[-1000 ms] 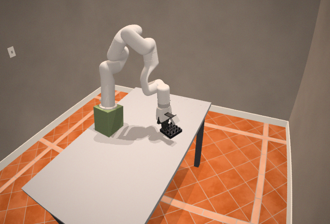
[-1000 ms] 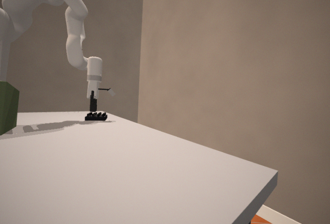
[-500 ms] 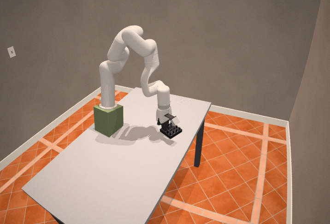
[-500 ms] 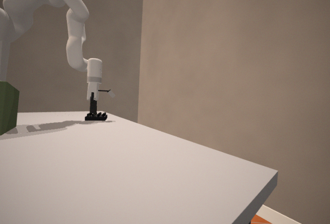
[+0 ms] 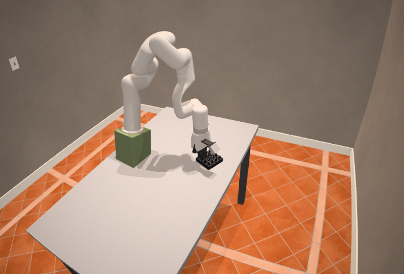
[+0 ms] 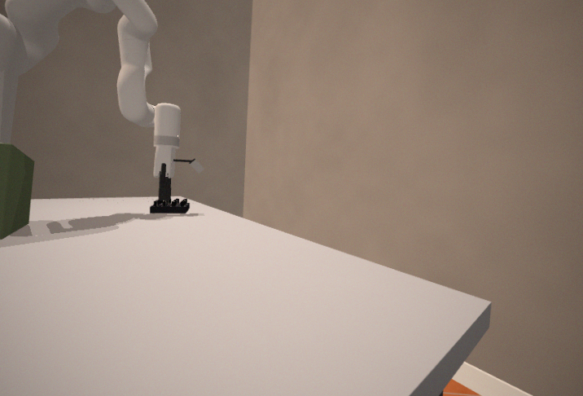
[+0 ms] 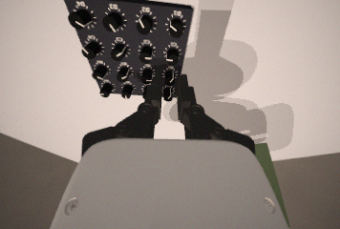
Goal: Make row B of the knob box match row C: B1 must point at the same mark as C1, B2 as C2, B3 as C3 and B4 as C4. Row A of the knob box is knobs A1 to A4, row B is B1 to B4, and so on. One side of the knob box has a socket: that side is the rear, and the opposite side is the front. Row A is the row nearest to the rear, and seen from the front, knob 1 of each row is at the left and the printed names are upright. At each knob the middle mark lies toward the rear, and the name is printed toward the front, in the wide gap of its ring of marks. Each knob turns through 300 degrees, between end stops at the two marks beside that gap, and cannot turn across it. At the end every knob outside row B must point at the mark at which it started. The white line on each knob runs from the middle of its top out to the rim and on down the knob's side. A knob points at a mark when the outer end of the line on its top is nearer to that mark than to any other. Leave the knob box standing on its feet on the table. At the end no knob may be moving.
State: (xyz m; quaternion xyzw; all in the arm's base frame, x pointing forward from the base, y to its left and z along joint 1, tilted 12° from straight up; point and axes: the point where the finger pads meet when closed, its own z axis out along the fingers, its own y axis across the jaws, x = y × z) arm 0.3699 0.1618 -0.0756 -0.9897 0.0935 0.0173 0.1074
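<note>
The black knob box (image 5: pixel 209 167) (image 6: pixel 168 209) (image 7: pixel 131 35) stands on the table, with row D at the top of the wrist view and row A at the bottom. My gripper (image 5: pixel 203 157) (image 6: pixel 164 200) (image 7: pixel 170 84) points down at the knobs, with a narrow gap between its fingers. In the wrist view, knob B1 (image 7: pixel 170 74) shows between the fingertips; contact cannot be made out. Knob B2 (image 7: pixel 147 74) is just left of the left finger and partly shaded. Knobs B3 (image 7: pixel 124 72) and B4 (image 7: pixel 100 72) are farther left. Knob A2 is mostly hidden by the left finger.
Knob A1 (image 7: pixel 167 93) shows between the fingers, nearer the gripper body. Knob C1 (image 7: pixel 172 55) lies just beyond the fingertips. The green base block (image 5: pixel 132 147) (image 6: pixel 14 193) carries the arm. The table (image 5: pixel 140 205) (image 6: pixel 235 297) has an edge beyond the box.
</note>
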